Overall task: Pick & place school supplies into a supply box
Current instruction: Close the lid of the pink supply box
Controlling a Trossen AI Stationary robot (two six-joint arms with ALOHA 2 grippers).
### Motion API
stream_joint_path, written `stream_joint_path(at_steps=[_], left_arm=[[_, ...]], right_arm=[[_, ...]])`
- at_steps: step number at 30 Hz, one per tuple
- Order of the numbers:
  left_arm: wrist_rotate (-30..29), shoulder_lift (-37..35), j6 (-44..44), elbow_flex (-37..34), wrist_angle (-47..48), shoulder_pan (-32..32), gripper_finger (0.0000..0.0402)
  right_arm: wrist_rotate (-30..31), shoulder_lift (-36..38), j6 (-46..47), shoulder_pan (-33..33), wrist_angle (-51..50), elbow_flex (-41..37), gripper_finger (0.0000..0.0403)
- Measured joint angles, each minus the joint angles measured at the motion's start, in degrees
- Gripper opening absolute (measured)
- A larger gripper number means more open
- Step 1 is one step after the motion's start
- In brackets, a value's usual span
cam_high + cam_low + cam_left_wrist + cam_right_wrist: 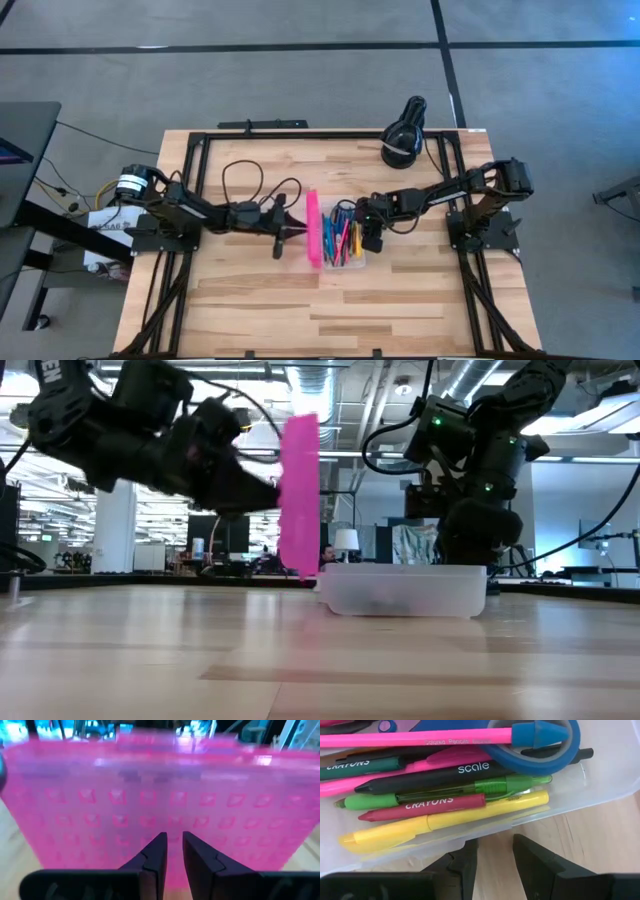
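Fingers of the left gripper [172, 852], narrowly parted, point at the upright pink lid [313, 228]. Right gripper [492, 852] hovers slightly open beside the clear base's rim [600, 782], supplies [445, 800] inside.

The lid [160, 795] was bright pink with a grid of raised squares, the base [405, 590] clear, and inside lay a yellow pen [445, 822], a green pen [470, 790], a maroon crayon [425, 807], a pink pencil [415, 739] and blue scissors [540, 742].
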State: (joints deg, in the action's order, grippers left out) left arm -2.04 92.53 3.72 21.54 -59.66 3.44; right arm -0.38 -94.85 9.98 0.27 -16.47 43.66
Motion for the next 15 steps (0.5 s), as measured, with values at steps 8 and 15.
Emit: stream_joint_path(at_steps=[8,15], left_arm=[[2.78,-0.04,-2.38,5.32,5.84,-2.22,0.0054],[4.76,-0.04,-1.68,6.88,8.1,-4.0,0.0054]], right_arm=[[-0.81,-0.17,0.48,0.09,3.48,-0.07,0.0122],[-2.43,-0.26,0.57,0.22,9.96,-0.07,0.0122]])
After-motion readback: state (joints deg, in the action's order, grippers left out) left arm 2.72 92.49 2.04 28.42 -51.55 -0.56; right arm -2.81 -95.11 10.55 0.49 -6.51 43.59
